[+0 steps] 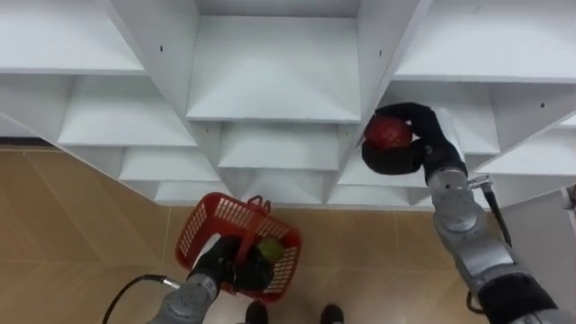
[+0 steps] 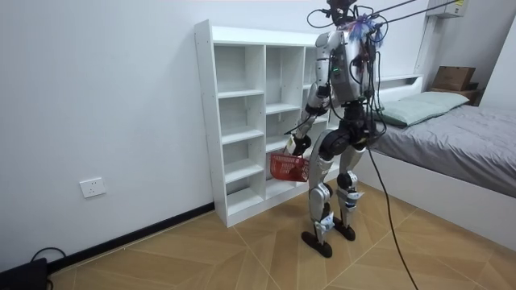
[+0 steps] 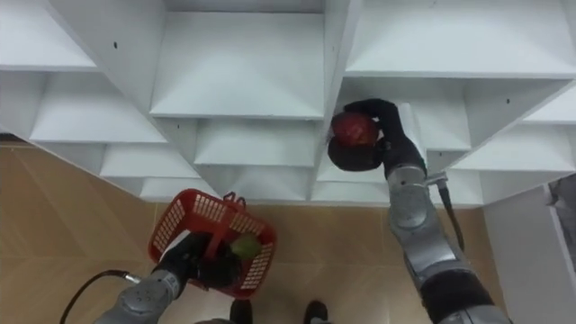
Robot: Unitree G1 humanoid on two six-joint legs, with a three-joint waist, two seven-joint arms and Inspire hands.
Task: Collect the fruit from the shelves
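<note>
The right hand curls its fingers round the red fruit at the front edge of a closet shelf, and the left hand grips the red basket.

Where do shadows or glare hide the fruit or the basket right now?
Left eye view: no glare; the red fruit in the right hand sits in a shaded closet bay against the dark hand, yet stands out clearly; the left hand holds the basket over evenly lit floor. Room view: soft even light, bays lightly shaded, basket low beside the legs.
</note>
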